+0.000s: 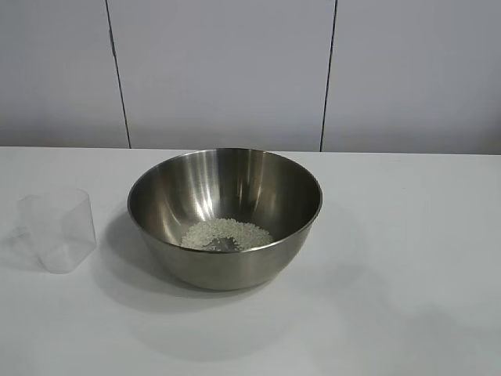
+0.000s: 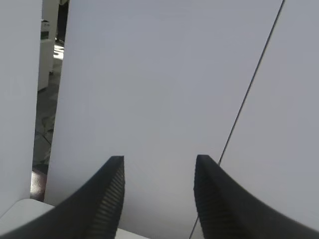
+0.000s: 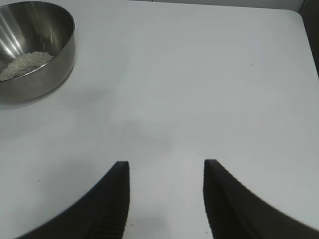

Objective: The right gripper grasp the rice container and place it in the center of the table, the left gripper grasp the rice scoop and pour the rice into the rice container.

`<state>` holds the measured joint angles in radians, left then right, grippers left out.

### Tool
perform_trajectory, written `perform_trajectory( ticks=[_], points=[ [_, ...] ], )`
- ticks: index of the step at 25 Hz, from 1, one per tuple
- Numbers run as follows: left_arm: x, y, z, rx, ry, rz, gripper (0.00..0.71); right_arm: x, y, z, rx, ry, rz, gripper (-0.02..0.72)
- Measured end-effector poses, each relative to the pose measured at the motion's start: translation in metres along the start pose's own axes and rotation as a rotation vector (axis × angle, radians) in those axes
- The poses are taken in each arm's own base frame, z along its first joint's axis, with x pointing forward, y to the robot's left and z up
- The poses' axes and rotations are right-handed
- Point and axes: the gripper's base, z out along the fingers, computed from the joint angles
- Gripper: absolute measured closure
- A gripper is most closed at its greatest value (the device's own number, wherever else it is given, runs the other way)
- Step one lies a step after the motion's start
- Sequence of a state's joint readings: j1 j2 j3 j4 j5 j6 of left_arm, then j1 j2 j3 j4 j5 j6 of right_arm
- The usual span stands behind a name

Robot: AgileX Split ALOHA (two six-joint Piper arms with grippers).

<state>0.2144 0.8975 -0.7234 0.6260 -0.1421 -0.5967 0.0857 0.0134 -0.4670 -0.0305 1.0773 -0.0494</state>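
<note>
The steel rice container [image 1: 225, 215] stands near the middle of the white table [image 1: 407, 235], with a small heap of rice [image 1: 227, 234] on its bottom. The clear plastic rice scoop [image 1: 59, 229] stands upright and looks empty on the table, to the left of the bowl. Neither arm shows in the exterior view. My left gripper [image 2: 158, 160] is open, holds nothing and faces a white wall panel. My right gripper [image 3: 166, 163] is open and empty over bare table, well away from the rice container [image 3: 35, 50], whose rice [image 3: 25, 63] shows in that view.
White wall panels [image 1: 223, 70] with dark seams rise behind the table. The table's far edge and a rounded corner [image 3: 296, 15] show in the right wrist view. A gap beside the panel [image 2: 47, 74] shows a room behind.
</note>
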Motion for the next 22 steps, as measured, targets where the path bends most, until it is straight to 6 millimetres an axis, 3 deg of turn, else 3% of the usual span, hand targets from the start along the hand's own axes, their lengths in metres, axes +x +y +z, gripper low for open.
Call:
perform_trajectory(
  ticks=[4, 10, 13, 17, 22],
  points=[
    [-0.017, -0.007, -0.038, -0.012, -0.021, 0.077, 0.382, 0.0, 0.0, 0.0, 0.0, 0.0, 0.0, 0.39],
    [-0.021, 0.002, -0.104, -0.118, 0.049, -0.008, 0.347, 0.0, 0.0, 0.0, 0.0, 0.0, 0.0, 0.39],
    [-0.011, 0.003, -0.134, -0.114, 0.145, -0.041, 0.339, 0.0, 0.0, 0.0, 0.0, 0.0, 0.0, 0.39],
    [0.012, -0.006, -0.167, 0.01, 0.365, 0.039, 0.338, 0.0, 0.0, 0.0, 0.0, 0.001, 0.0, 0.39],
    [0.032, -0.016, -0.197, 0.159, 0.553, 0.076, 0.338, 0.0, 0.0, 0.0, 0.0, 0.001, 0.0, 0.39]
  ],
)
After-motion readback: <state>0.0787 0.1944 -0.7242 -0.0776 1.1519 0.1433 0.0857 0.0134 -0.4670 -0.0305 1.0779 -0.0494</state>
